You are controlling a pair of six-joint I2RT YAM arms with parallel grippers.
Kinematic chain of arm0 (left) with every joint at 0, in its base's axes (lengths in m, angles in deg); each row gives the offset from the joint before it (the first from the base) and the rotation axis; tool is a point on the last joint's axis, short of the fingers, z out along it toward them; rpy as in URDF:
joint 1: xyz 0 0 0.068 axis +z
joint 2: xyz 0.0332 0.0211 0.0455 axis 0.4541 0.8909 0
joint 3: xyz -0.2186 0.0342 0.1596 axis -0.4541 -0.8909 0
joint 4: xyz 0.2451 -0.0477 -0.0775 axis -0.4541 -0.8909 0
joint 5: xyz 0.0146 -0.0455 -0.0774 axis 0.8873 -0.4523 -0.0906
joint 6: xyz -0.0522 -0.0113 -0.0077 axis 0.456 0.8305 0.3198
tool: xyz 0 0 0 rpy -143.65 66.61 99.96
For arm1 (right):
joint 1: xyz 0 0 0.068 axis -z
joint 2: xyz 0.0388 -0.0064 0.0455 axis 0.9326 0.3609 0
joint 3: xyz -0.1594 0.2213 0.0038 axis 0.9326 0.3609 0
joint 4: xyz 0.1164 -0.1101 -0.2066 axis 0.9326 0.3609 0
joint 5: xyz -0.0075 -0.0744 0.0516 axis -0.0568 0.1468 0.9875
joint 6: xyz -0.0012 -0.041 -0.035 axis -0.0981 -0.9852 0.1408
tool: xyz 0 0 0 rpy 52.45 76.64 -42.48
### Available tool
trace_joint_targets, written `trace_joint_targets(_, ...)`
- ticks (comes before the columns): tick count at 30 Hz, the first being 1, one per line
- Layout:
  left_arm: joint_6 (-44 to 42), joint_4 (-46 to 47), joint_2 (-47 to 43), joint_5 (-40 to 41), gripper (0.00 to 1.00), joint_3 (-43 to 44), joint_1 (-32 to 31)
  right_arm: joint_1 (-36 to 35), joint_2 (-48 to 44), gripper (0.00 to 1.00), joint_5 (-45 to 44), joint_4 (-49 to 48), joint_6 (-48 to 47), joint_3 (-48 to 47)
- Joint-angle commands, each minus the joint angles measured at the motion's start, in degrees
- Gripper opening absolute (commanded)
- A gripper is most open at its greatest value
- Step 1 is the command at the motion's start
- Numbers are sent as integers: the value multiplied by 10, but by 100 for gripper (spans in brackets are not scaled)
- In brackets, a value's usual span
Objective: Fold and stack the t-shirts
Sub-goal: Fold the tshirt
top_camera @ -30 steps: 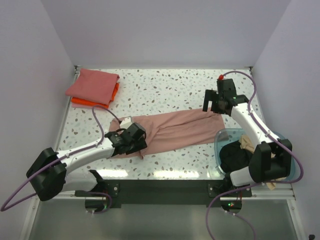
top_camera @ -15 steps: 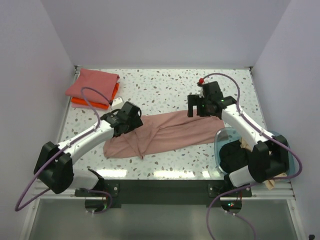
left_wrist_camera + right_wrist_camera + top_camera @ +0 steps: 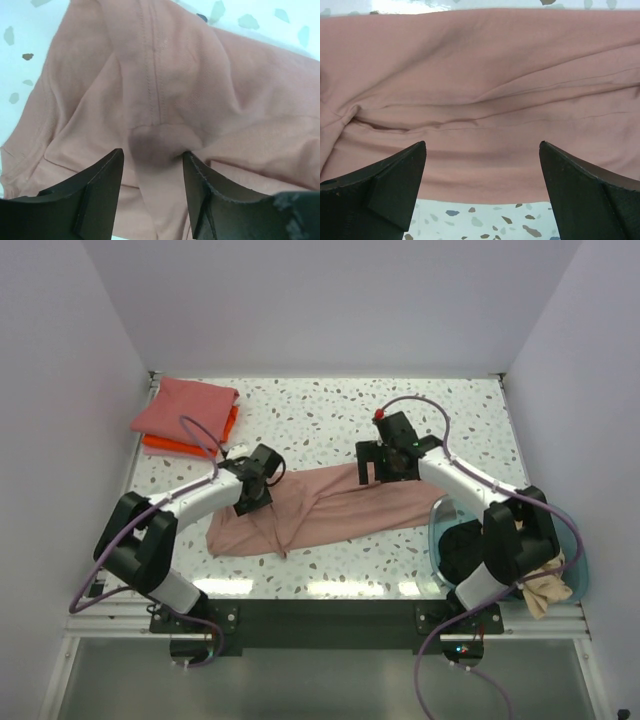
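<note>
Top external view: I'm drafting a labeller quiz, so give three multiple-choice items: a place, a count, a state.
1. The folded stack lies: A far-left corner; B centre; C near-right corner.
2. Shirts it shows: A one; B three; C four.
3. The right hand is: A open over the dusty pink shirt; B shut on it; C unseen.
Key: A, seen far left from above; B, coral red shirt on orange shirt on pink shirt; A, fingers wide apart above cloth.
</note>
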Motion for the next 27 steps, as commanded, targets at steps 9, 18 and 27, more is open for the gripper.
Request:
trace_joint_targets(9,-58,11,-11,28,9,-4,77,1,21,99,-89,25,9,-5)
trace_joint_targets(18,-83,6,-77,50,0,-21,148,3,46,99,-127,46,16,-9)
trace_joint_targets(27,-89,-7,-53,33,22,-36,188,8,47,99,-130,52,14,-13)
